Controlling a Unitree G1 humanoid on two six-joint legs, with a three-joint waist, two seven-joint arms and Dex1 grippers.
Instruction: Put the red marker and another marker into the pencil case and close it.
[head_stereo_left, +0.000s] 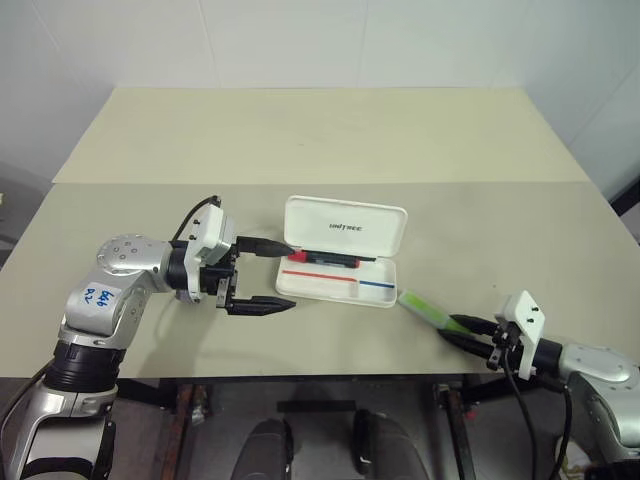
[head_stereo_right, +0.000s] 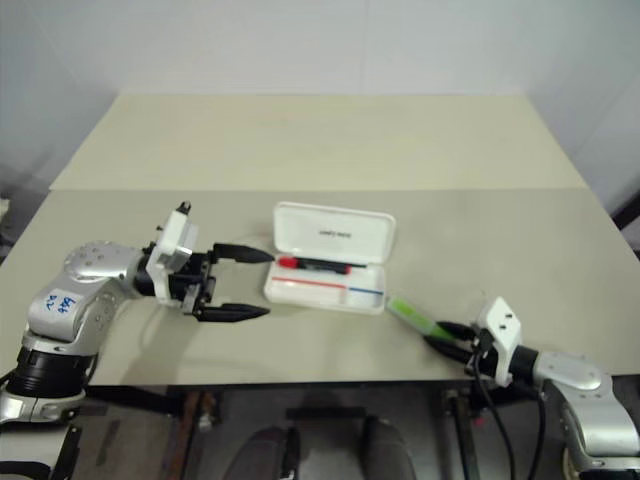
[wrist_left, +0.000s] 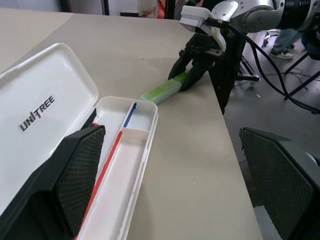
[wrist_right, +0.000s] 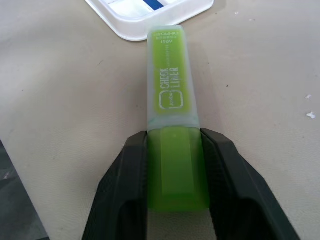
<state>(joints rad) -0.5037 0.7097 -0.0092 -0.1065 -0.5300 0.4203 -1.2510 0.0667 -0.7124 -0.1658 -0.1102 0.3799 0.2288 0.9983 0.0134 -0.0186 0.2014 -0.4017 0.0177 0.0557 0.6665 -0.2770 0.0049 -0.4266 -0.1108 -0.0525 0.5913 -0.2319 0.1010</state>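
The white pencil case (head_stereo_left: 345, 226) lies open in the middle of the table, lid tipped back. The red marker (head_stereo_left: 325, 258) rests inside it along the hinge side. My left gripper (head_stereo_left: 290, 275) is open at the case's left end, one finger on either side of that end, holding nothing. The other marker, a lime-green highlighter (wrist_right: 170, 100), lies on the table just off the case's right front corner. My right gripper (wrist_right: 175, 145) is shut on its darker green end, a finger pressed to each side, close to the table's front edge.
The table's front edge (head_stereo_left: 400, 376) runs just beneath my right gripper. A seam (head_stereo_left: 320, 183) joins this table to a second one behind. Past the right edge, metal stand legs and cables (wrist_left: 250, 75) stand on the floor.
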